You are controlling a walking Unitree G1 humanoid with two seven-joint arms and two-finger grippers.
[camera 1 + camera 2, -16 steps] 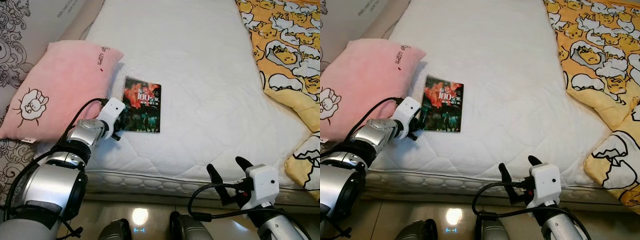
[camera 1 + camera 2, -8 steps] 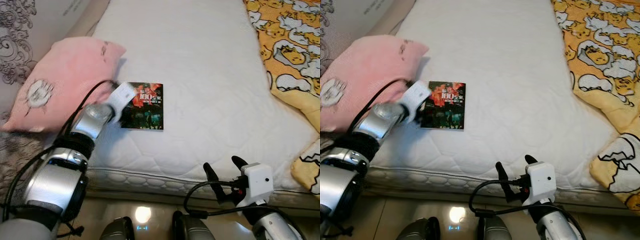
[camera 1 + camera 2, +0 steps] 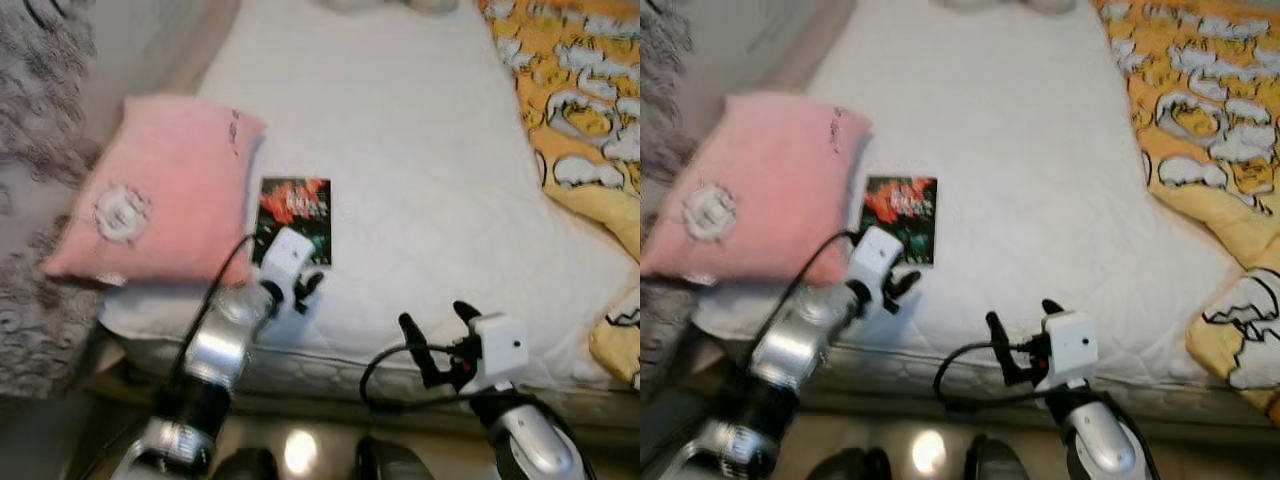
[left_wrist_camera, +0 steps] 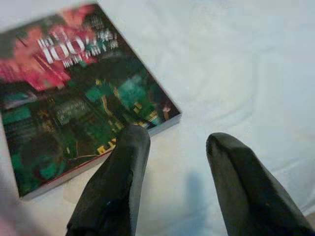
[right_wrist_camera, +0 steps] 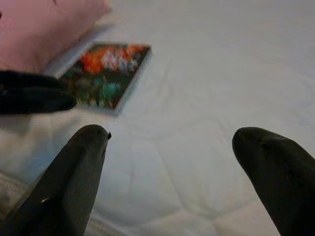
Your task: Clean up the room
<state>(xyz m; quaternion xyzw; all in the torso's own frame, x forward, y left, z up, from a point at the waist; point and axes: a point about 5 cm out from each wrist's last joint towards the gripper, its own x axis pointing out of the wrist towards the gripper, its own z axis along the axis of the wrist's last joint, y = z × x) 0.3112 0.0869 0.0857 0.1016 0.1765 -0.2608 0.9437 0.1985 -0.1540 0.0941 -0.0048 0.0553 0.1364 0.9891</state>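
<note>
A dark book (image 3: 295, 212) with a red and green cover lies flat on the white mattress (image 3: 420, 170), right beside a pink pillow (image 3: 165, 190). My left gripper (image 3: 305, 290) hovers at the book's near right corner, open, with only mattress between its fingers. In the left wrist view the book (image 4: 74, 93) fills the far side and one finger (image 4: 123, 172) overlaps its near edge. My right gripper (image 3: 435, 318) is held open over the mattress's front edge, empty. The right wrist view looks across the bed at the book (image 5: 108, 73).
A yellow blanket (image 3: 590, 110) with a cartoon print covers the bed's right side. A grey patterned cushion (image 3: 40, 100) rises to the left of the pillow. The mattress's front edge (image 3: 330, 365) runs just before me, with shiny floor (image 3: 290, 450) below.
My left gripper has come away from the book's left edge by the pillow and now sits at its near right corner. The camera has shifted and the picture is blurred.
</note>
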